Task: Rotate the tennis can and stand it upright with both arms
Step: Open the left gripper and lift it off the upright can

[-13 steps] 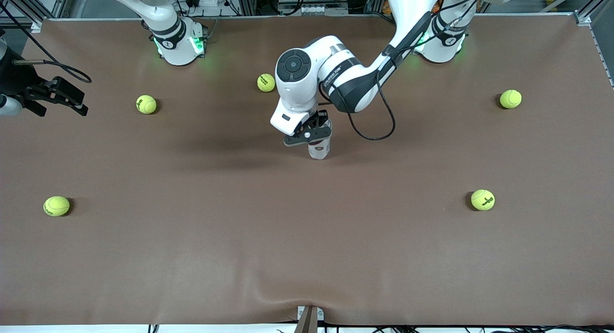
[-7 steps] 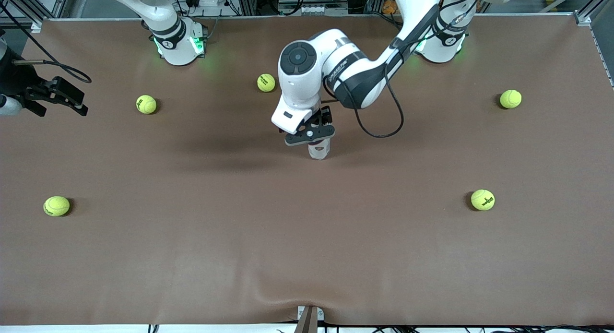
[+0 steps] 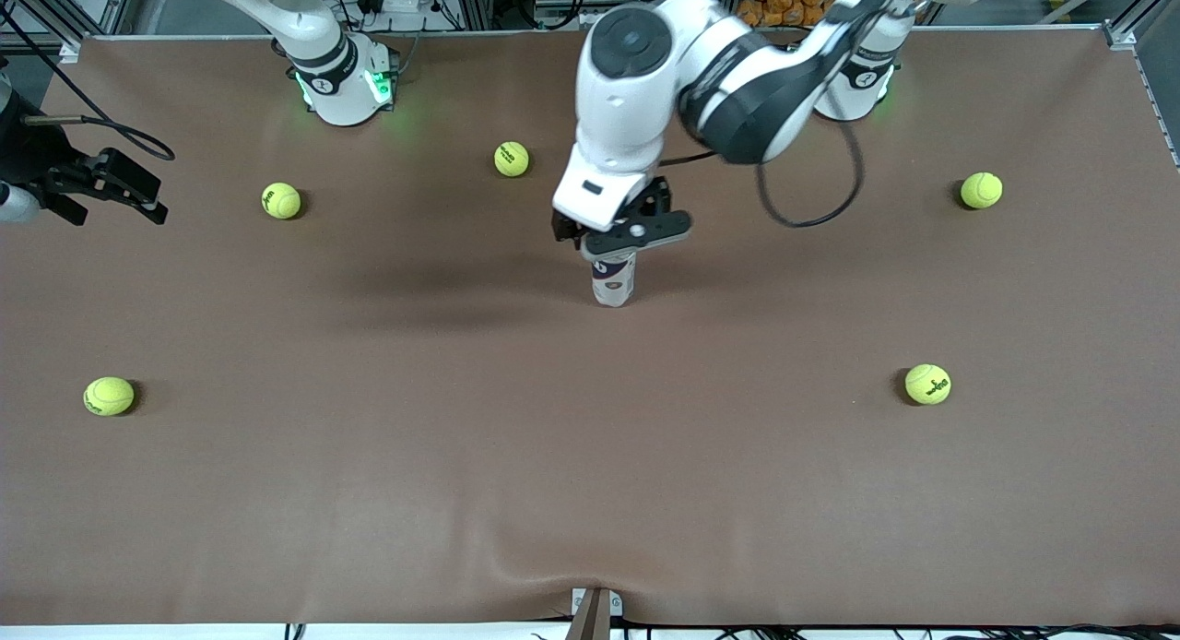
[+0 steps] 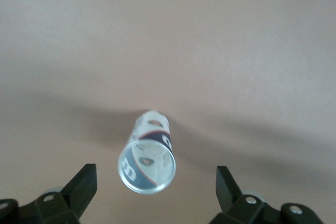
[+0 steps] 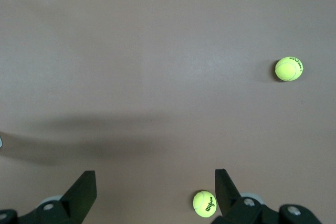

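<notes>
both left claw (image 4: 152, 187) fingers clear upright tennis can (image 4: 147, 157) — wrist-only.

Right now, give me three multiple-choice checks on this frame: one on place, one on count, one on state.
1. Where is the left gripper?
A. Above the can, mid-table
B. Over the ball by the right arm's base
C. At the table's near edge

2. How many tennis balls lie on the table?
A. Three
B. Five
C. Seven

3. How is the can?
A. Lying on its side
B. Standing upright, free
C. Clamped in the right gripper

Answers:
1. A: the left gripper hangs over the can.
2. B: the front view shows five balls on the table.
3. B: the left wrist view looks down on its rim, left gripper open, not touching; the right gripper waits open at the right arm's end.
</notes>
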You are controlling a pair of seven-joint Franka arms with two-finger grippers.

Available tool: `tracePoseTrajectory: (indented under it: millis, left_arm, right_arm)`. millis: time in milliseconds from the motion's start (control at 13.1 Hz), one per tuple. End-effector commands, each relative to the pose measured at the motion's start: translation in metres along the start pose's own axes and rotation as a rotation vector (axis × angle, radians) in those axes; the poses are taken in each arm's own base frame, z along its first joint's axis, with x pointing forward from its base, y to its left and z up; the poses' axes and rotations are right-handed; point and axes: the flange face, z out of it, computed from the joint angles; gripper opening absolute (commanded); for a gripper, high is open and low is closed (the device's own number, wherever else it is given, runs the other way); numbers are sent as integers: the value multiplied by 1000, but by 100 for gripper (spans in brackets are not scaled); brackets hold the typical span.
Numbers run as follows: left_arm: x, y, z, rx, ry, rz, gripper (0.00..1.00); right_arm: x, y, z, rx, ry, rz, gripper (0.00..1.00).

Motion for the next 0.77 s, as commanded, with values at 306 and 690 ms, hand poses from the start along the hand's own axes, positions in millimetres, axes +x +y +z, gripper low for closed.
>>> tracePoseTrajectory:
  millis: [306, 690]
  left_arm:
    - [86, -78, -54, -48, 29, 15, 100]
    - [138, -137, -76, -36, 51, 116, 100]
  right_arm:
    - [-6, 5, -3, 11, 2, 4, 100]
    - [-6, 5, -3, 11, 2, 2, 100]
